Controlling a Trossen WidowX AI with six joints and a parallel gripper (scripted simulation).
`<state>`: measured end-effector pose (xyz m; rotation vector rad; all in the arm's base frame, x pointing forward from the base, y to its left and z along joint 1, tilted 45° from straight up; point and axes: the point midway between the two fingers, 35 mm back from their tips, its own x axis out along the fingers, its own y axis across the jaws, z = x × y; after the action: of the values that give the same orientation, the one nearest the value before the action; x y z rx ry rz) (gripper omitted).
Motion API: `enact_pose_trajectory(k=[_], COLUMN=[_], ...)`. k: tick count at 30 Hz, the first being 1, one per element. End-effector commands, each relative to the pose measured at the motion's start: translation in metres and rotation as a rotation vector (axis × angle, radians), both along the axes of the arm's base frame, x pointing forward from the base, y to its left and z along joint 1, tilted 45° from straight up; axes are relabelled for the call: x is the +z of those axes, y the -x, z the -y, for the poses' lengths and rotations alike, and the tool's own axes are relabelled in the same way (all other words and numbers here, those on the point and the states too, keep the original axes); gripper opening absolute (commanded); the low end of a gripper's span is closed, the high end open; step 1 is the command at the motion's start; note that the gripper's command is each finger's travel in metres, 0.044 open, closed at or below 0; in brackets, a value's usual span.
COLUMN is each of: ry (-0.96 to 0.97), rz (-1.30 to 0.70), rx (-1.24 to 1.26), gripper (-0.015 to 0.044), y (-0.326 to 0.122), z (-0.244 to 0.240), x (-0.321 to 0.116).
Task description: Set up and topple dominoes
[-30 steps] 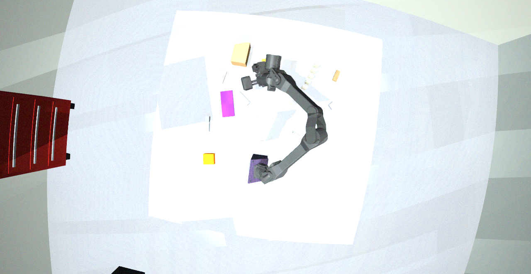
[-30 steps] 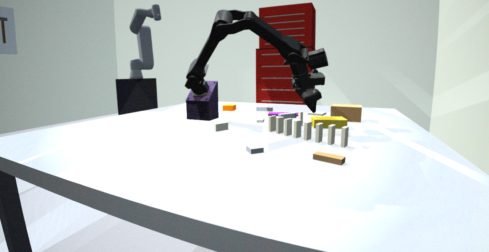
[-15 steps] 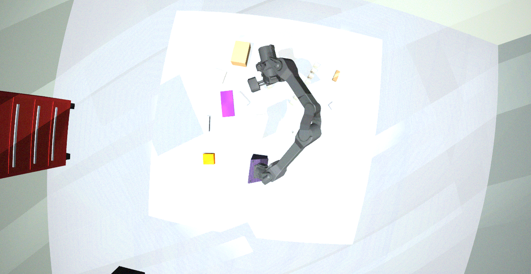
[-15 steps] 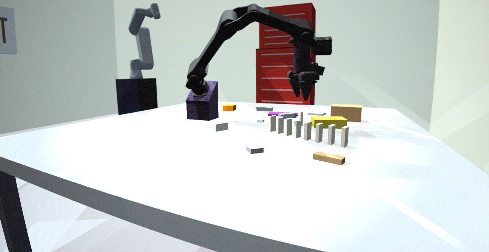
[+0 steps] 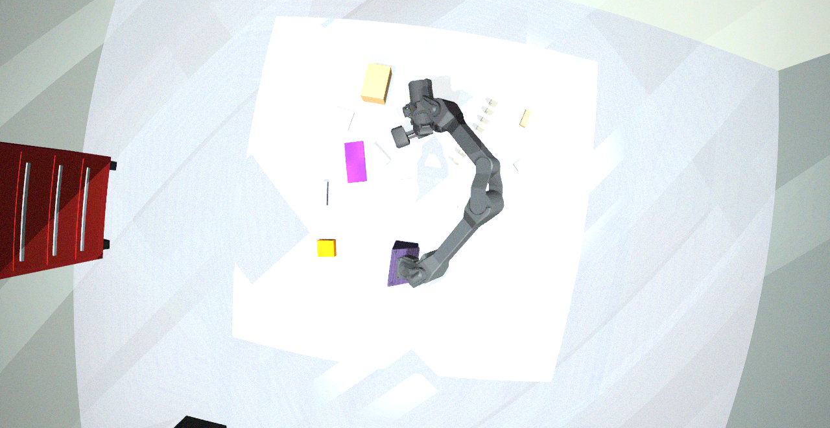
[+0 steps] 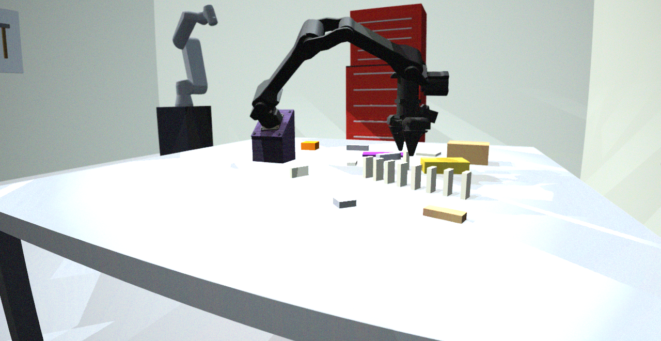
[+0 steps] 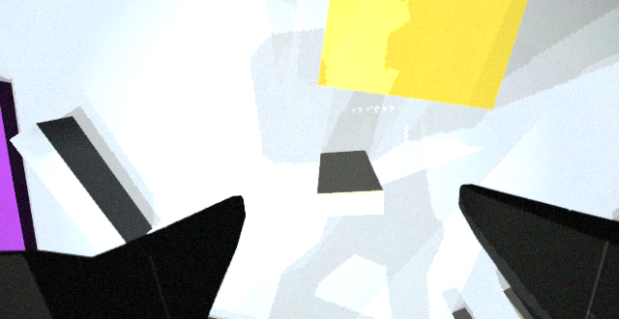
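Note:
A row of several pale dominoes (image 6: pixel 431 180) (image 5: pixel 492 102) stands upright; the arm hides part of it in the top view. A separate pale domino (image 7: pixel 350 171) (image 6: pixel 406 158) stands upright behind the row, near the yellow box. My gripper (image 7: pixel 348 200) (image 6: pixel 405 151) points steeply down above this separate domino, open and empty. In the wrist view the domino shows between the two fingertips, with a gap on each side. Another pale block (image 6: pixel 299 171), like a domino, lies on its side left of the row.
The yellow box (image 7: pixel 426 29) (image 6: pixel 444 166) is close beyond the separate domino. A grey bar (image 7: pixel 97 179) and purple slab (image 7: pixel 10 188) (image 5: pixel 355 161) lie to its left. A tan box (image 5: pixel 377 82) (image 6: pixel 467 153) is farther off. A small tan block (image 6: pixel 444 214) and grey piece (image 6: pixel 344 203) lie before the row.

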<state>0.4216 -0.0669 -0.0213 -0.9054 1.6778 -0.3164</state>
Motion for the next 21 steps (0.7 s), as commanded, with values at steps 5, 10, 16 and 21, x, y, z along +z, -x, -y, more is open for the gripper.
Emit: enact_pose_trajectory(k=[5,10,16,21], ry=[0.005,0.005,0.005,0.005], rz=[0.002,0.002,0.002,0.002], rx=[0.014,0.014,0.014,0.014], gripper=[0.0440,0.0440,0.0335,0.0204], y=[0.000,0.000,0.000,0.000], z=[0.007,0.012,0.013,0.013], x=[-0.009,-0.014,-0.015,-0.015])
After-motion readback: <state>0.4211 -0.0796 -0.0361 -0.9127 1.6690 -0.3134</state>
